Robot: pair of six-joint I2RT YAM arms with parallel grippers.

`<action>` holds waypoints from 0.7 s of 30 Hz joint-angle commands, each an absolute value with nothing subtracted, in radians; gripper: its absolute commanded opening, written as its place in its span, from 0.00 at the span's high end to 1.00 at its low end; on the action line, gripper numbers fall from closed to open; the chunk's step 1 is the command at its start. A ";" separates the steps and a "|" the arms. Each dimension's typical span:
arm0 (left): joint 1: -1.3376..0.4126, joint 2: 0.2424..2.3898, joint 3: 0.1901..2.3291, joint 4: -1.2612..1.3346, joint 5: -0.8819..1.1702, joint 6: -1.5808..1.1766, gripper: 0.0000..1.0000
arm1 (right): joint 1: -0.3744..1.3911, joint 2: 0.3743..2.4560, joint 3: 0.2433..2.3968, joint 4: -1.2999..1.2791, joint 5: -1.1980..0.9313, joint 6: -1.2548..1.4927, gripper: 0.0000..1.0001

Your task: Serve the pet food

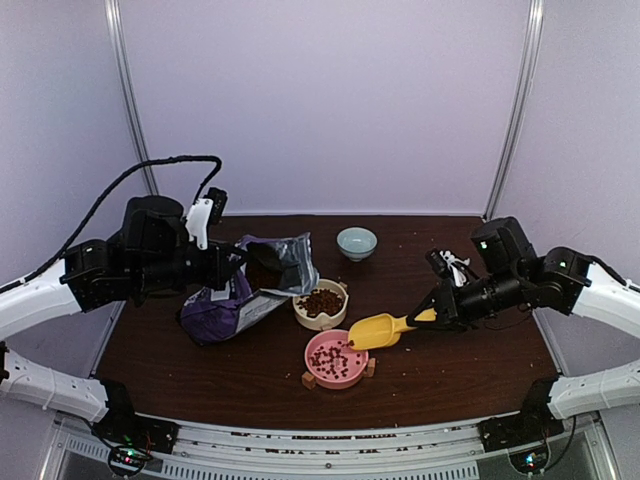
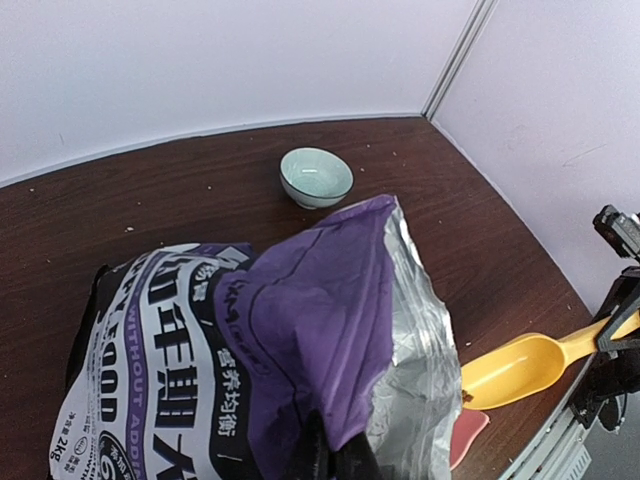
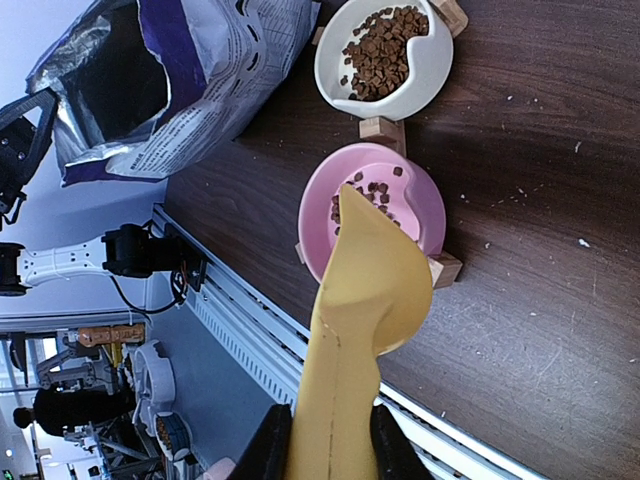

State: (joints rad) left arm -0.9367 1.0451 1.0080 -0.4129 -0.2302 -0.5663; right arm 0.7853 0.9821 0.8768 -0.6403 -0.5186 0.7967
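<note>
The pet food [image 1: 320, 301] sits in two dishes near the middle of your worktop [image 1: 470, 365]. The cream bowl [image 1: 307, 317] holds a full brown heap. Just in front of it, the pink bowl [image 1: 318, 372] holds a thin scatter of pellets. Both bowls stand on small wooden blocks. The pellets lie loose and every which way, so they share no direction.

The pale green bowl [image 1: 356, 242] stands well apart at the back, and its inside looks bare.

The bag [image 1: 240, 295] lies on its side to the left of the cream bowl, with its silver-lined mouth propped open toward the bowls. Your left pincer [image 1: 235, 263] is clenched on the bag's upper edge.

Your right pincer [image 3: 330, 450] is grasping the handle of the yellow scoop [image 3: 365, 300]. The scoop's long axis runs from the right arm toward the pink bowl. Its mouth hangs over that bowl's rim, with one pellet at the lip.
</note>
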 commanded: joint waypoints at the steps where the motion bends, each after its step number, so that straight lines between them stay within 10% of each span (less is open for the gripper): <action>1: -0.931 1.025 1.002 -0.318 -0.227 -0.546 1.00 | 0.784 1.007 0.965 -0.746 -0.468 0.698 0.87; 21: -0.931 0.950 0.961 -0.320 -0.053 -0.415 1.00 | 0.809 0.993 1.124 -0.608 -0.519 0.684 0.87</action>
